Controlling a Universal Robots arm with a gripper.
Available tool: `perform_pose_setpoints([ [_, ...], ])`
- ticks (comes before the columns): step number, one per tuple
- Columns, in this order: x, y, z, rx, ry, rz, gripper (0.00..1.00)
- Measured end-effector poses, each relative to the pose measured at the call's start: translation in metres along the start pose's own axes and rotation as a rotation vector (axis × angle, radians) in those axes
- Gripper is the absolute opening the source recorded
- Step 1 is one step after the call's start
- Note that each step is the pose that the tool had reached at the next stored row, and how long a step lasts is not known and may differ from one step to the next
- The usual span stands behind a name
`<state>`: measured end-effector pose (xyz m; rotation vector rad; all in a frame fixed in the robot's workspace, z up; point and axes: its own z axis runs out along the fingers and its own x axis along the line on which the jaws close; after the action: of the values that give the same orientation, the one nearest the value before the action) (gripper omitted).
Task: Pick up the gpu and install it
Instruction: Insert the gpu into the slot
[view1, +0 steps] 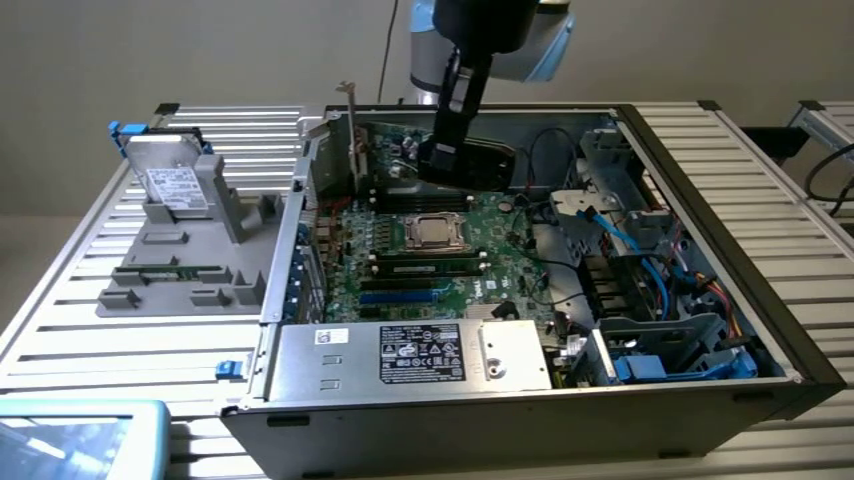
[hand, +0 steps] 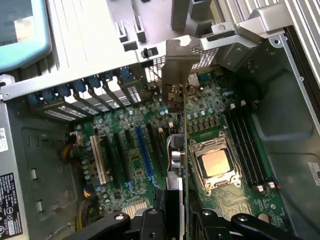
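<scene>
The gpu (view1: 398, 150) stands on edge inside the open computer case (view1: 747, 260), at the far end of the motherboard (view1: 427, 270). My gripper (view1: 447, 160) is shut on its top edge. In the wrist view the gpu (hand: 183, 150) appears edge-on as a thin line, and its silver bracket (hand: 180, 57) reaches the case's rear slot openings. It runs between the expansion slots, one of them blue (hand: 141, 150), and the CPU socket (hand: 216, 164). The gripper (hand: 181, 222) clamps it from both sides. I cannot tell whether the card touches a slot.
A power supply (view1: 414, 355) fills the case's near end. A drive cage with blue cables (view1: 667, 340) is on the exterior view's right. Outside the case, a grey fixture (view1: 187, 250) holds a silver drive (view1: 174, 185) and a memory stick (view1: 180, 270). A teal-rimmed screen (view1: 80, 440) lies at the near corner.
</scene>
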<state>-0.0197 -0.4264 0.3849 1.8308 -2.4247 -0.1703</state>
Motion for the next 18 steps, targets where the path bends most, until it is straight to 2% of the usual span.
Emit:
perform_pose_setpoints([
  [7,-0.0001,-0.0007,0.0045,0.0072,0.0178,-0.127,0.29],
  [12,-0.0001,-0.0008,0.0057,0.0087,0.0309,-0.216,0.29],
  [18,-0.0001,-0.0008,0.0057,0.0087,0.0316,-0.221,0.29],
])
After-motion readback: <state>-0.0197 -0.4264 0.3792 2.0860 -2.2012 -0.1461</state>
